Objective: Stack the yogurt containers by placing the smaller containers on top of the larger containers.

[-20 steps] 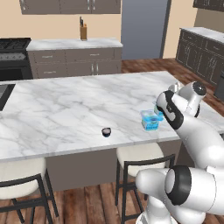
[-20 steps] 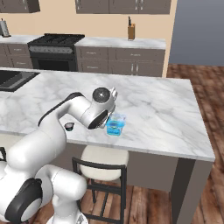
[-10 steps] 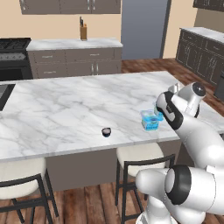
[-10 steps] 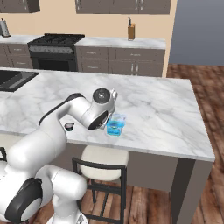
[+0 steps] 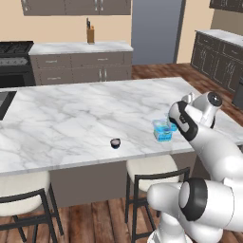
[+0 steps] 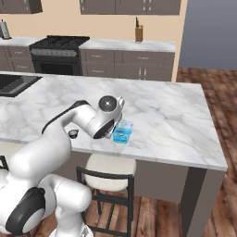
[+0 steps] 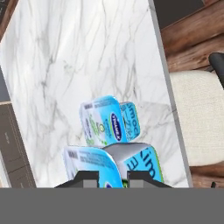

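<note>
Left base view: I read the hand (image 5: 172, 127) clamped on the blue tub (image 5: 163, 130), with the dark cup (image 5: 115, 142) well apart at its 9 o'clock.

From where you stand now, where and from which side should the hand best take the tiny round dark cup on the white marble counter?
Across its rim, straight down from above. The tiny round dark cup stands upright and very low on the white marble counter, so a sideways approach would likely scrape the top. Nothing touches it, leaving room for both fingers.
</note>
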Controlling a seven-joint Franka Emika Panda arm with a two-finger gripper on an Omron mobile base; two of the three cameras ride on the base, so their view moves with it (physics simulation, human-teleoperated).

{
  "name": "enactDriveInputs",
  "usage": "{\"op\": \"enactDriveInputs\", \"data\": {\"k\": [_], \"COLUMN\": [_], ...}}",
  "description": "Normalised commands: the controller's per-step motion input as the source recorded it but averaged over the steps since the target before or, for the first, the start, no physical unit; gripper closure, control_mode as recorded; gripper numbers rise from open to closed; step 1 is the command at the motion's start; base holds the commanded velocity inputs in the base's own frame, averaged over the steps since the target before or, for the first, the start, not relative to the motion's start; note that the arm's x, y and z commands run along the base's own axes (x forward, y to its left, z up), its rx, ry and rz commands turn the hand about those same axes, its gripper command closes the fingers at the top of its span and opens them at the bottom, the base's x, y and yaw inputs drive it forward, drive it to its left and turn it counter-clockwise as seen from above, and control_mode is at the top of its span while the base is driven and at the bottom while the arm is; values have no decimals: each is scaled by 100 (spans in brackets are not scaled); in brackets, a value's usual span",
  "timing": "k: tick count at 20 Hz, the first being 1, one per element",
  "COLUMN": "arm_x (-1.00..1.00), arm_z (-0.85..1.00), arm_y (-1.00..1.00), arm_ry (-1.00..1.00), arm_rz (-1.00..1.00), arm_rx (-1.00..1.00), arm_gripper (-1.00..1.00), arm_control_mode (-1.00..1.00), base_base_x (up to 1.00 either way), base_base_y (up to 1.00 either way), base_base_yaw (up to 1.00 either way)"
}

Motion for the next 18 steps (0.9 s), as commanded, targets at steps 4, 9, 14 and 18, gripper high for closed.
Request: {"op": "enactDriveInputs", "data": {"k": [4,9,14,18], "arm_x": [4,4,3,4], "arm_z": [-10,-9,-7,-6], "arm_y": [0,0,0,0], "arm_ry": [0,0,0,0], "arm_rz": [0,0,0,0], "arm_rx": [0,0,0,0], "arm_gripper": [100,100,100,100], "arm_control_mode": [-100,-100,-100,-100], "base_base_x": [0,0,0,0], "base_base_y": [0,0,0,0], "base_base_yaw": [0,0,0,0]}}
